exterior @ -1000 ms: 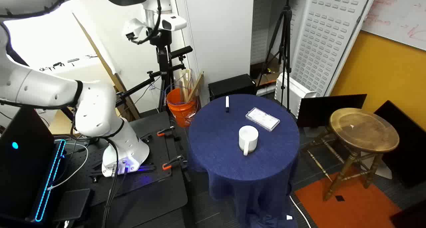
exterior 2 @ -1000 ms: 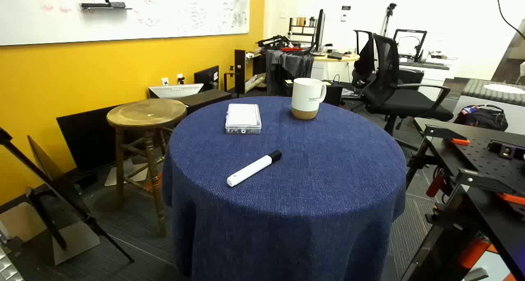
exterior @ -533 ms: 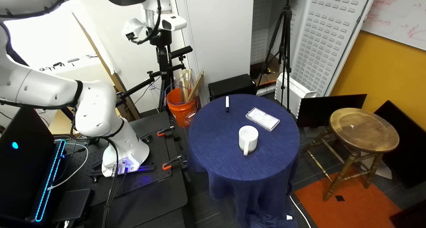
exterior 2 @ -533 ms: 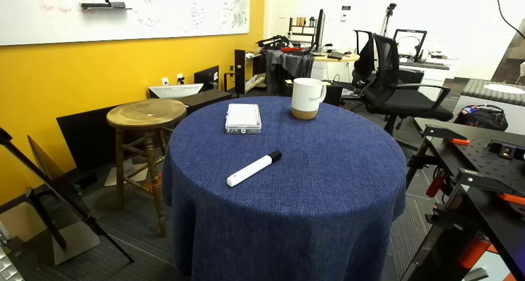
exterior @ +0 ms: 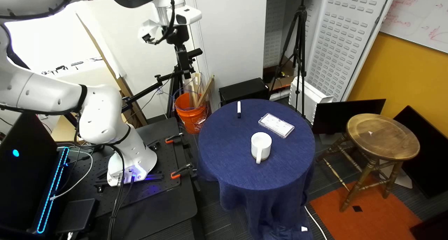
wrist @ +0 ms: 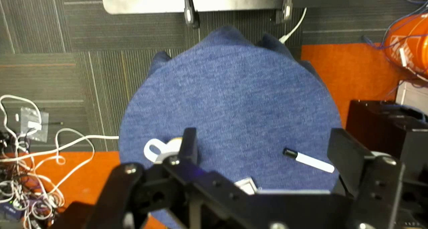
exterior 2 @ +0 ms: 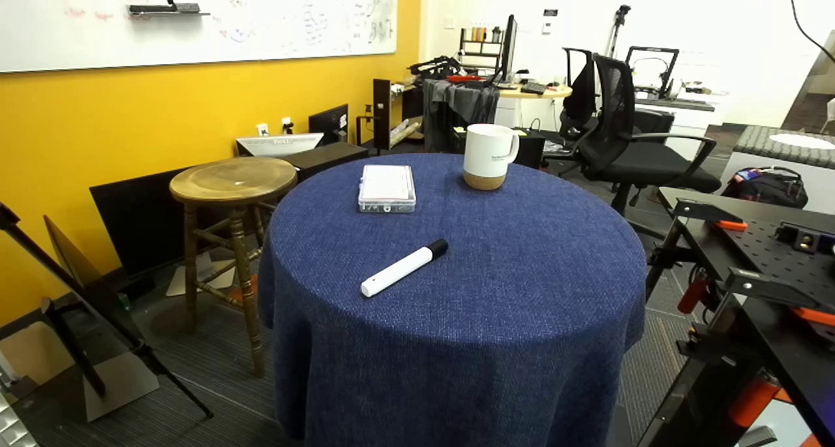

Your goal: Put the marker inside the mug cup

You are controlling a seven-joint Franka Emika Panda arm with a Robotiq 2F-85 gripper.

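Currently, I find my gripper (wrist: 263, 143) spread wide, holding nothing; in an exterior view, the marker (exterior: 239, 109) lies at eleven o'clock from the mug (exterior: 261, 146).

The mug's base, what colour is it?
The base is tan-brown, below the white of the mug; it shows best in an exterior view.
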